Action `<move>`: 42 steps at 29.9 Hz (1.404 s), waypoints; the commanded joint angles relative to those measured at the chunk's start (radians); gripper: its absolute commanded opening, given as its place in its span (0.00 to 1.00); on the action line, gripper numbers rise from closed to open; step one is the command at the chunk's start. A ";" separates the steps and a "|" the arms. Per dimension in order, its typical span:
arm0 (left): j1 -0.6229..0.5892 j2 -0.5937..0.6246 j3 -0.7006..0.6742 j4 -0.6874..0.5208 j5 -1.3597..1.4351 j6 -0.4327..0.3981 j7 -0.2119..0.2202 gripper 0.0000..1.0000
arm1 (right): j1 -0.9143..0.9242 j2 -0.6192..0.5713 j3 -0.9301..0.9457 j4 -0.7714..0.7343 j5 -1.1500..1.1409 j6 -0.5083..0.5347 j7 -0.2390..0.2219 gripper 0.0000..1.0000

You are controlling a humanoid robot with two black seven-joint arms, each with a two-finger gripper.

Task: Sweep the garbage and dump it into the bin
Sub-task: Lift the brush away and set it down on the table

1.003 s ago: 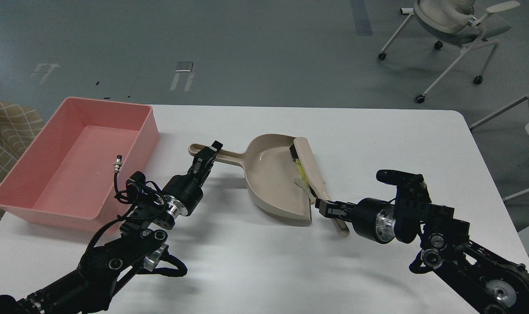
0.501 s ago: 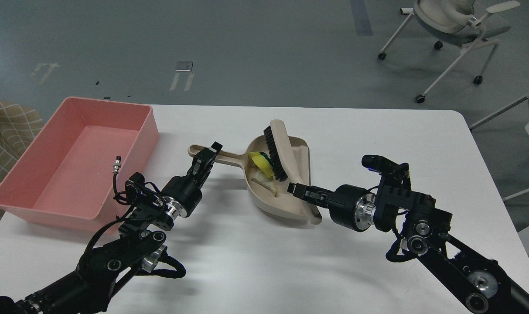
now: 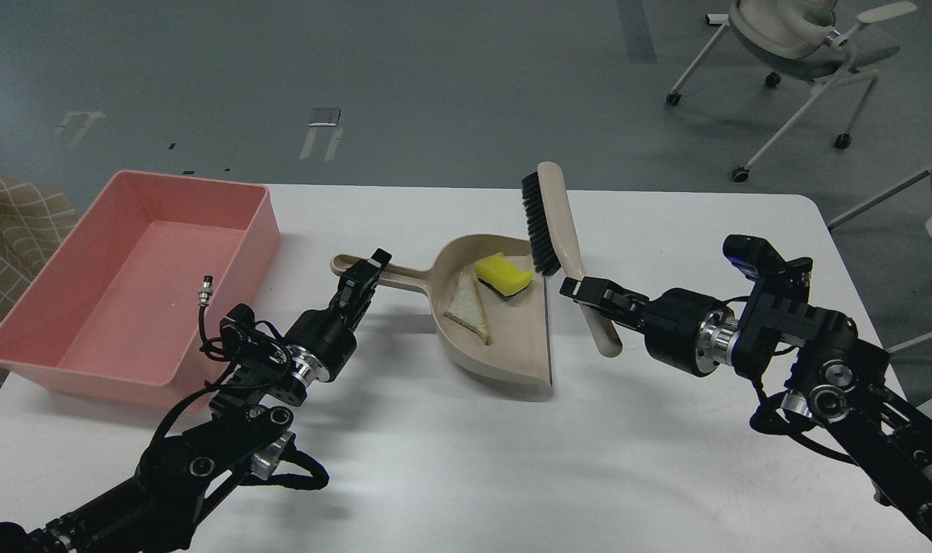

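Observation:
A beige dustpan (image 3: pixel 512 338) lies mid-table with its handle pointing left. In its pan lie the garbage pieces: a yellow sponge chunk (image 3: pixel 501 274) and a whitish triangular bread slice (image 3: pixel 467 306). My left gripper (image 3: pixel 364 274) is shut on the dustpan handle (image 3: pixel 404 275). My right gripper (image 3: pixel 588 293) is shut on the handle of a beige brush (image 3: pixel 562 238), held upright just right of the pan, with its black bristles (image 3: pixel 538 226) facing left, clear of the garbage. The pink bin (image 3: pixel 43 326) stands at the table's left edge.
A small metal connector on a black cable (image 3: pixel 207 290) sticks up from my left arm in front of the bin. The white table (image 3: pixel 466 461) has bare surface in front and to the right. Office chairs (image 3: pixel 800 46) stand on the floor beyond the far right corner.
My right gripper has lifted the brush out of the pan and swung it up and to the right. The sponge and slice now lie uncovered in the pan. The left arm has stayed still.

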State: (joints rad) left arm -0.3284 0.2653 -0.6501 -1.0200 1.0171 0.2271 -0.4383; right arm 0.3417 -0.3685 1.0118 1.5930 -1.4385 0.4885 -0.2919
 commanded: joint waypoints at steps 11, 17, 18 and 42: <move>-0.003 -0.006 -0.014 0.000 -0.005 0.000 0.001 0.18 | -0.046 -0.352 0.002 -0.004 0.003 0.000 0.004 0.01; -0.012 0.005 -0.013 0.000 -0.034 0.000 0.003 0.18 | -0.127 -0.480 0.031 -0.001 0.004 0.000 0.030 0.01; -0.015 0.006 -0.013 0.000 -0.037 0.000 0.003 0.18 | -0.144 -0.495 0.033 0.001 0.004 0.000 0.039 0.01; -0.018 0.032 -0.016 0.000 -0.060 0.000 0.004 0.18 | -0.279 -0.543 0.033 0.030 0.004 0.000 0.051 0.32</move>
State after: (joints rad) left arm -0.3467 0.2970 -0.6659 -1.0200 0.9573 0.2272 -0.4341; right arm 0.0632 -0.9137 1.0355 1.6247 -1.4353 0.4887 -0.2407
